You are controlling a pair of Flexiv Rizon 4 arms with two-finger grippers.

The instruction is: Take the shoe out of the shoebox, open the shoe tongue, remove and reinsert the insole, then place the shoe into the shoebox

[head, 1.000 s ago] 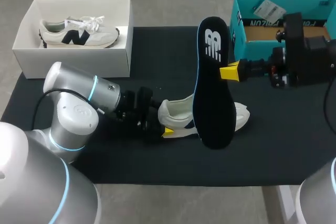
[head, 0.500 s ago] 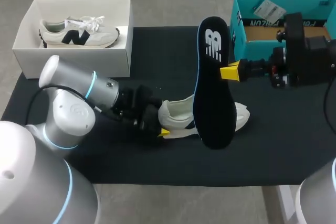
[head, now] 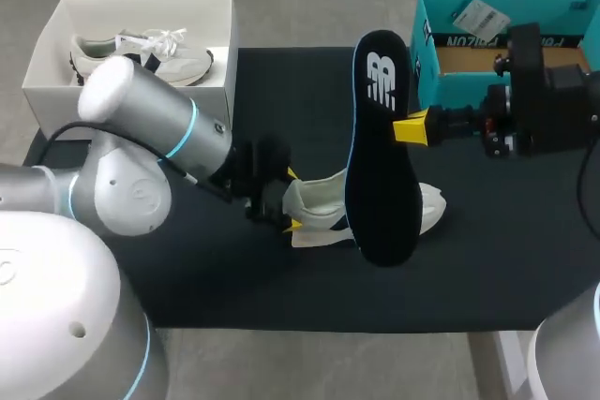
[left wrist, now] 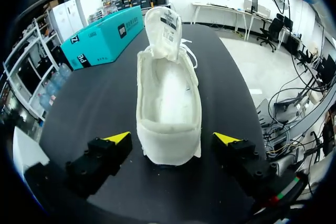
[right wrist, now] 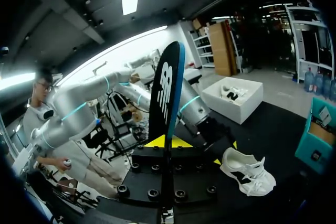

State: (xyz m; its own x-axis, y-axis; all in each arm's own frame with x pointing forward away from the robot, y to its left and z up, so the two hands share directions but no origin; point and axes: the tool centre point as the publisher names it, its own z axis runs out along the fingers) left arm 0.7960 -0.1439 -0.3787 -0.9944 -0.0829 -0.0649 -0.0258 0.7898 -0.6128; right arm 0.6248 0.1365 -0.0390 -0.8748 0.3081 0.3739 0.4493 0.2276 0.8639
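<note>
A white shoe (head: 319,205) lies on the black mat, its middle hidden behind the black insole (head: 380,156). My right gripper (head: 410,128) is shut on the insole's edge and holds it upright above the shoe. In the right wrist view the insole (right wrist: 165,98) stands upright in that gripper (right wrist: 168,141), with the shoe (right wrist: 247,169) on the mat beyond. My left gripper (head: 291,201) is at the shoe's heel. In the left wrist view the gripper (left wrist: 173,139) is open, a finger on each side of the heel and clear of the shoe (left wrist: 169,98), whose tongue (left wrist: 164,32) is raised.
A white box (head: 131,105) at the back left holds a second shoe (head: 178,58). The teal shoebox (head: 427,44) stands at the back right, behind my right arm. The black mat (head: 187,278) covers the table's middle.
My left arm's elbow has swung up towards the white box and its gripper has turned at the heel, opening a little wider. The right arm and the insole have not moved.
</note>
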